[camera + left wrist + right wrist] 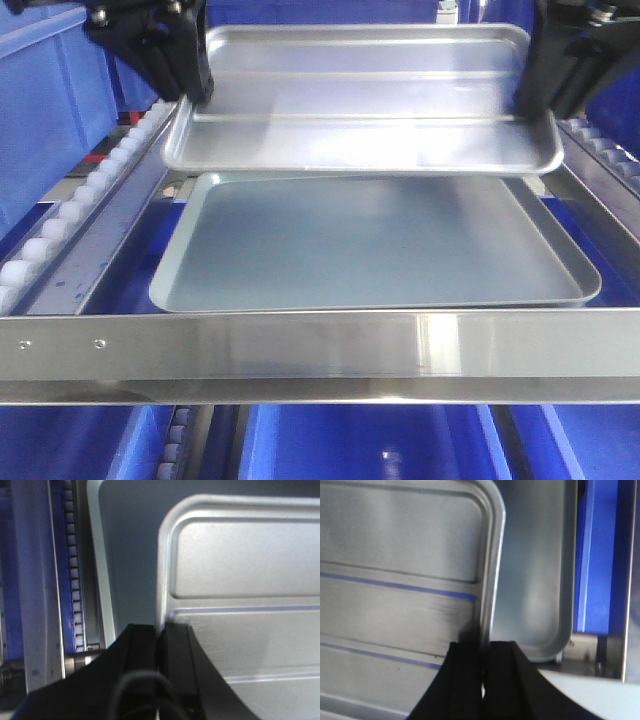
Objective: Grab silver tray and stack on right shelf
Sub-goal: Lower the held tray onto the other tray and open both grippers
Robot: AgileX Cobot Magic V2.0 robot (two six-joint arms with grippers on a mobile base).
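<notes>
Grippers (195, 95) (535, 110) on silver tray (360, 140) ends

A large, dull grey rectangular metal tray (370, 255) with a smooth floor, rounded corners and a low flared rim lies flat, one long side towards the front camera. Its far edge is just visible in that view. The left wrist view shows the grey tray (130, 550) along one rim, and the right wrist view shows the grey tray (540, 590) at one rounded corner. A blue plastic bin (40, 100) stands at the left, another blue bin (615, 110) at the right, and a lower blue bin (370, 440) sits beneath, with bright glints on its floor. A small red patch (95, 157) beside the left bin is too small to identify.
</notes>
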